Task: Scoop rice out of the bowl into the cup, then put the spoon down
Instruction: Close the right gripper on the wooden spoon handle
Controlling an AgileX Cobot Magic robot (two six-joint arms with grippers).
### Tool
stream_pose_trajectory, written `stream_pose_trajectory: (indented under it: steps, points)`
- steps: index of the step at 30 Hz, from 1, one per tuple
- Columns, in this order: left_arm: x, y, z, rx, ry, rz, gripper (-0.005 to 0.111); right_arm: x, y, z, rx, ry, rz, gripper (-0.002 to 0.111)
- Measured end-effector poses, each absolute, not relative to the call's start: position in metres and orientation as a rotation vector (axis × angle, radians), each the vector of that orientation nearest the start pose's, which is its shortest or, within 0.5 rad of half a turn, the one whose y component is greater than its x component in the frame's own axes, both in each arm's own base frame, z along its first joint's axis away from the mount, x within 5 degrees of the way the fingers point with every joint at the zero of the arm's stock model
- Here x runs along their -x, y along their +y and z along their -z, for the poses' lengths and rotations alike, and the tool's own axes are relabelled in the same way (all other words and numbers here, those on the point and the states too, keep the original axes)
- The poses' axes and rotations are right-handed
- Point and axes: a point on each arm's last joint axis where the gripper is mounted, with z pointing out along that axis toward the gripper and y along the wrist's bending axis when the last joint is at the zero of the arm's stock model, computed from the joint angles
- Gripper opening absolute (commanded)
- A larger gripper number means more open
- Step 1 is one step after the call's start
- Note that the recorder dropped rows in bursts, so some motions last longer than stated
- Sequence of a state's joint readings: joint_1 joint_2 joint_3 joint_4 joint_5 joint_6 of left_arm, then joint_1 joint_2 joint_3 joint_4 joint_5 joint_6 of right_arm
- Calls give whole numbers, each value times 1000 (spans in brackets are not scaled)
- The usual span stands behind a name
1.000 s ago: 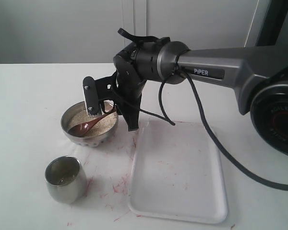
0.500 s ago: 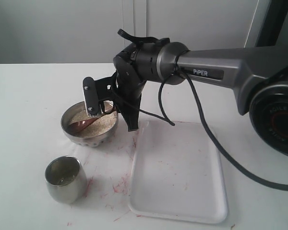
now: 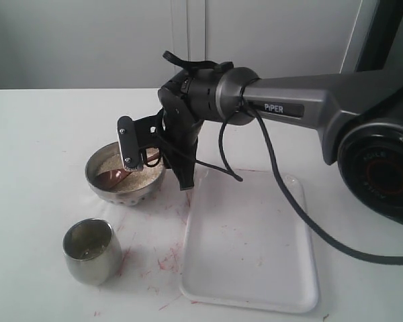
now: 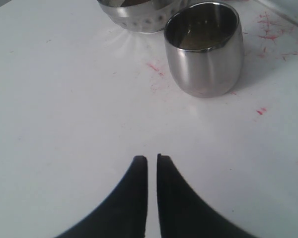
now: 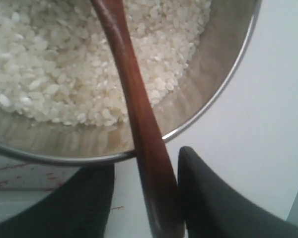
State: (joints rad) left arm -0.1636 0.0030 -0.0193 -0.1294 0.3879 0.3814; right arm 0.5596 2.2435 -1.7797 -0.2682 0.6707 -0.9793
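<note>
The steel bowl stands at the left middle of the table, filled with off-white rice. The dark wooden spoon has its scoop on top of the rice, and its handle slants up over the rim. My right gripper hangs over the bowl's right side, open around that handle. In the right wrist view the spoon runs between the gripper's fingers and across the rice and the bowl. The cup stands in front of the bowl. My left gripper is nearly shut and empty, short of the cup and bowl.
A white rectangular tray lies to the right of the bowl and cup, under the right arm. Red smears mark the table between cup and tray. A black cable loops from the arm over the tray.
My right gripper has dipped. The spoon's scoop still lies on top of the rice. The cup and bowl have not moved.
</note>
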Motion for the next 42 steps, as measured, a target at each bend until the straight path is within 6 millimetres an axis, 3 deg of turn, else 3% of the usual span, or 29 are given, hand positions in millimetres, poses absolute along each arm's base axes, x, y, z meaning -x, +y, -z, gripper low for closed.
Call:
stream_pose_trajectory:
  steps: [8,18,42]
  points:
    - [-51,-13,-185,-424,1803,-23,14,-427,249,-169,2002,1739,447,39]
    - [-51,-13,-185,-424,1803,-23,14,-434,254,-191,1871,1800,412,34]
    - [-51,-13,-185,-423,1803,-21,14,-432,253,-187,1868,1864,387,34]
